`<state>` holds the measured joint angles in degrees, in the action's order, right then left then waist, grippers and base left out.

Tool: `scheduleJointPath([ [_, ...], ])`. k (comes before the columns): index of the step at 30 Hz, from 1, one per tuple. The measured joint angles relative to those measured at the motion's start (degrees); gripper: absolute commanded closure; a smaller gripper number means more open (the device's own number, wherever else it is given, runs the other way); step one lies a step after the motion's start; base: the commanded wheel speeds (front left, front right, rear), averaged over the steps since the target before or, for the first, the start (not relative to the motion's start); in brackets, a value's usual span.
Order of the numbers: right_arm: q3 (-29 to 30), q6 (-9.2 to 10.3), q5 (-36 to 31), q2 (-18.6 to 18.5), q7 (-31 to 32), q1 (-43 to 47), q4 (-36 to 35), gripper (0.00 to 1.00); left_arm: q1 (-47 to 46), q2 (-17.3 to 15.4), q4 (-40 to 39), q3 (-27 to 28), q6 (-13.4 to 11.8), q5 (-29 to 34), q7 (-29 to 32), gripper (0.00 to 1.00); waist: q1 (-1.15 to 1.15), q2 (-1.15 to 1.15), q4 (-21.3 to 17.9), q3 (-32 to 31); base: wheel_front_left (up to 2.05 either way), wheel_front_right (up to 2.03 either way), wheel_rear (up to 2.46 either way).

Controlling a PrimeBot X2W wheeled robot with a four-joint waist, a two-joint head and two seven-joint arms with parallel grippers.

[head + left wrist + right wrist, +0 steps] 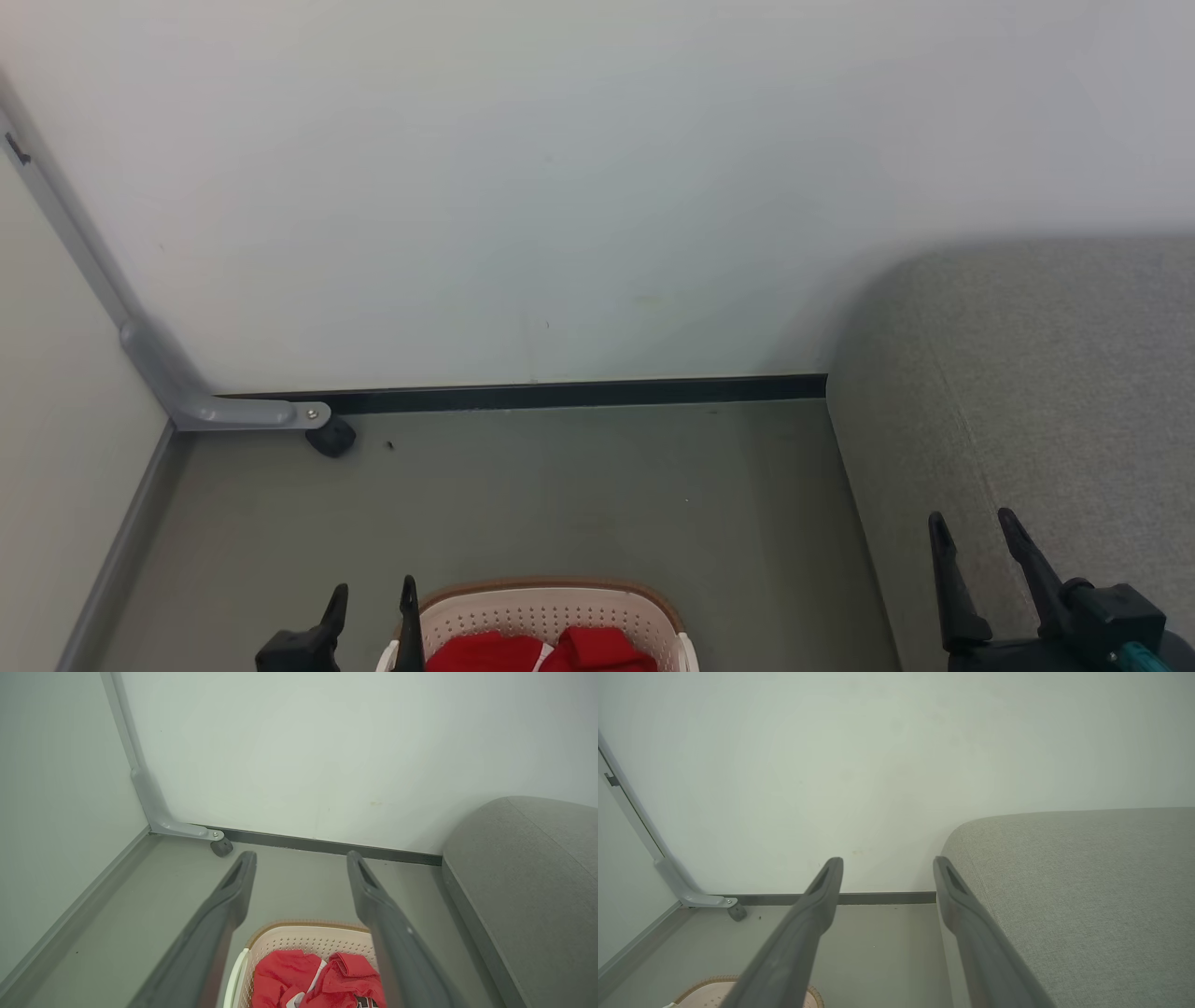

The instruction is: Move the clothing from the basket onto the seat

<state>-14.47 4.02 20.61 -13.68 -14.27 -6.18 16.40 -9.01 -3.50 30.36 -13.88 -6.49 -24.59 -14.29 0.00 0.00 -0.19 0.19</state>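
We see the basket (551, 597) on the floor (579, 495) at 6 o'clock in our head view. The clothing (485, 651) lies inside it in 2 red lumps side by side, with a bit of white between them. The seat (1027, 392) is at 3 o'clock, near the basket, with a strip of floor between them. Nothing red is on the seat yet, so we think the job is only starting.

Our left gripper (373, 590) is at 7 o'clock, right by the basket's left rim. Its jaws are spread wide and hold nothing. We cannot tell if 1 finger touches the rim. Our right gripper (972, 516) is at 5 o'clock, over the seat, inside its left edge. Its jaws are spread wide too, and they are empty.

We think the clothing is soft, light and floppy. It will sag and hang down when we lift it. The best spot to pinch looks like the thick bump of cloth on top of a lump, not a thin edge that could slip out. The basket looks light too, so it may tip if the cloth snags.
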Motion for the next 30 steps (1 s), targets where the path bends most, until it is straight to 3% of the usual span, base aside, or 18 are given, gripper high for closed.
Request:
scheduleJointPath([
  [19, 1.20, -0.99, -2.10, -2.36, -0.01, -6.34, -7.60, 0.00, -7.38, 1.10, 9.36, -5.35, 0.46, -0.45, 0.00, 0.00, 0.00, 0.01, -2.31, 11.17, 0.00, 0.00, 0.00],
  [30, 1.36, -1.38, -2.50, -2.38, -0.03, -11.91, -13.69, 0.00, -13.94, 1.12, 13.23, -14.57, -0.08, -8.17, 1.21, 0.00, 0.01, 0.01, -5.68, 19.97, 0.00, 0.00, 0.00],
])
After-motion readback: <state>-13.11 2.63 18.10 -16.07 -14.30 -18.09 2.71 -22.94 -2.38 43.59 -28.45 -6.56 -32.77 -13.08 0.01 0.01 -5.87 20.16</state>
